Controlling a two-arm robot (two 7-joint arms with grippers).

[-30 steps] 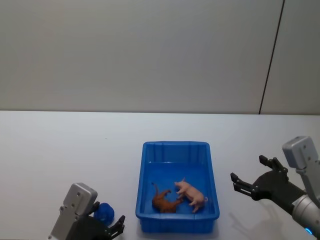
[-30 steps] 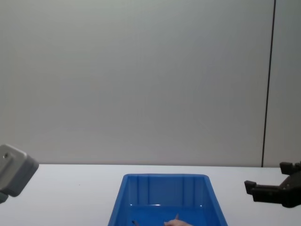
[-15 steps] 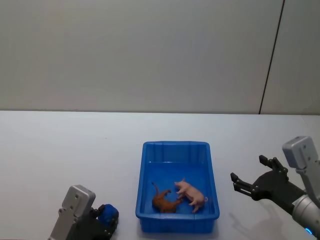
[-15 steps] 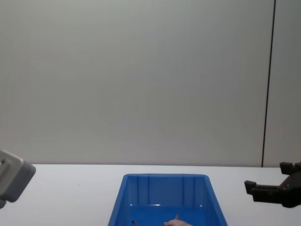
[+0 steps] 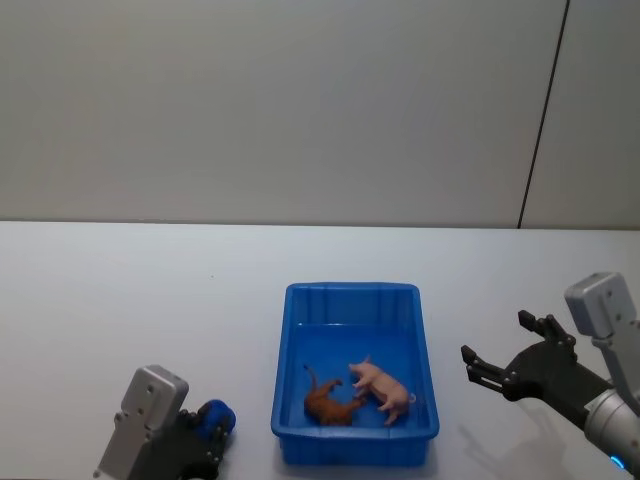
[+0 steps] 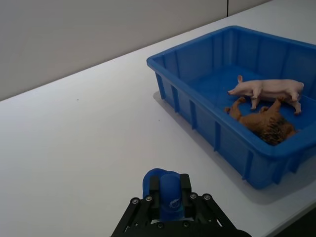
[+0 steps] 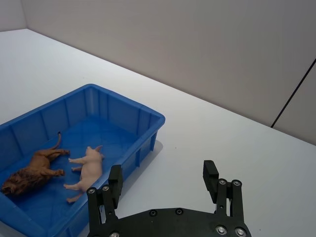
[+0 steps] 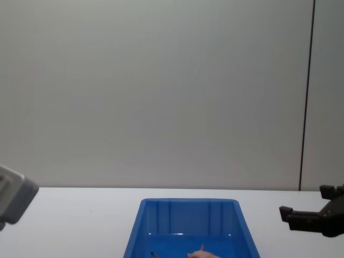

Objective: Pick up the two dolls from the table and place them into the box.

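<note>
Left hand point(image 6: 168, 205) was clamped on a small blue toy point(image 6: 165, 190), probably light and slippery; right hand point(image 7: 165, 190) hung spread beside the box point(image 5: 355, 295).

The box point(image 5: 355, 300) stands on the table point(image 5: 120, 290) near its front edge, about midway between the left and right sides. Two dolls lie inside it, toward its near end and touching — the lion doll point(image 5: 328, 402) on the left, the pig doll point(image 5: 381, 384) on the right. The left gripper point(image 5: 212, 430) sits at the table's front edge just left of the box, closed around a small object point(image 6: 166, 190) — the right gripper point(image 5: 505, 362) hangs spread to the right of the box, apart from it
</note>
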